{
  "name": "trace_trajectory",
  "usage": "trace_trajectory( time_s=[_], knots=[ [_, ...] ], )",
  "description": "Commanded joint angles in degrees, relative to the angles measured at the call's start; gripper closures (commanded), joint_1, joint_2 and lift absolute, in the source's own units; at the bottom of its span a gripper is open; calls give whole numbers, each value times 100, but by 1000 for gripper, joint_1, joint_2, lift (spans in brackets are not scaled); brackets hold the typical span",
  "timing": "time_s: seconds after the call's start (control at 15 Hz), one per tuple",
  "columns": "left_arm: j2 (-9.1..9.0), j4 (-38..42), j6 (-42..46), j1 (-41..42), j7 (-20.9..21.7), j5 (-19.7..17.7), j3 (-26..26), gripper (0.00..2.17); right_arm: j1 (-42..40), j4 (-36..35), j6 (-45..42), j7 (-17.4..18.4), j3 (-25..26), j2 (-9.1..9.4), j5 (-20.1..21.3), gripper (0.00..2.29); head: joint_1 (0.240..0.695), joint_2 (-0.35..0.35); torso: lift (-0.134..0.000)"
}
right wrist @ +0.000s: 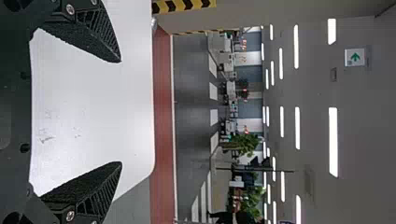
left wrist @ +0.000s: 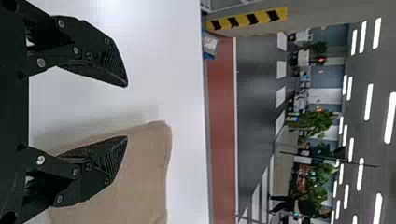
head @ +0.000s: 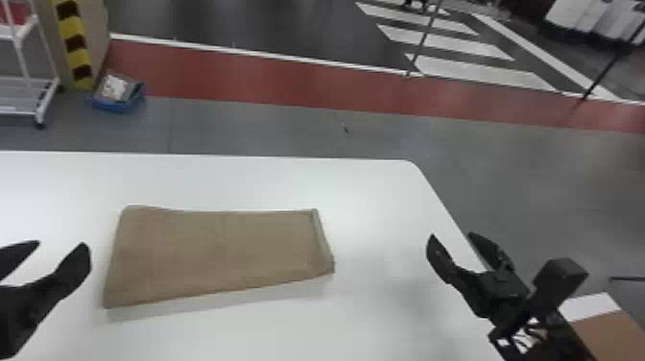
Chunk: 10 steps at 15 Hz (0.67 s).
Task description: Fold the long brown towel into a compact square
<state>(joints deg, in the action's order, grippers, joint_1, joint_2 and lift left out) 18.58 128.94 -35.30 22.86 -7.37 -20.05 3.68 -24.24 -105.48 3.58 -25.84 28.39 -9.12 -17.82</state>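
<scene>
The brown towel [head: 216,254] lies flat on the white table [head: 369,192], its wider end toward nine o'clock, its narrower end toward three. Seen from the head, the left gripper [head: 61,245] is at the towel's nine o'clock, the right gripper [head: 452,235] at three; both are released, fingers spread.

- Left gripper [head: 62,244]: at head view's left edge, black fingers [left wrist: 100,53] spread wide.
- Right gripper [head: 451,234]: lower right, fingers well parted.
- Right arm [head: 559,336]: in from bottom edge.
</scene>
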Motion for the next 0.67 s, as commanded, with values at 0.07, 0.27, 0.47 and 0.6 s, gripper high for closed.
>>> trace_trajectory(
  time_s=[0.07,0.27,0.47,0.6],
  knots=[
    [40,-466,862,-379,-46,45,159,154,209,-139,991,-299,-97,-38,-29,107,695,-265,-125],
    [-30,-1046,862,-897,464,63,616,907,376,-227,1185,-519,-448,-90,217,117,695,-244,-125],
    [-66,-1442,546,-1311,728,-131,801,1821,508,-324,1554,-483,-835,-82,428,127,695,-245,-125],
    [-66,-1679,546,-1460,947,-122,845,1835,649,-368,1730,-413,-1151,-64,701,127,695,-233,-125]
  ],
)
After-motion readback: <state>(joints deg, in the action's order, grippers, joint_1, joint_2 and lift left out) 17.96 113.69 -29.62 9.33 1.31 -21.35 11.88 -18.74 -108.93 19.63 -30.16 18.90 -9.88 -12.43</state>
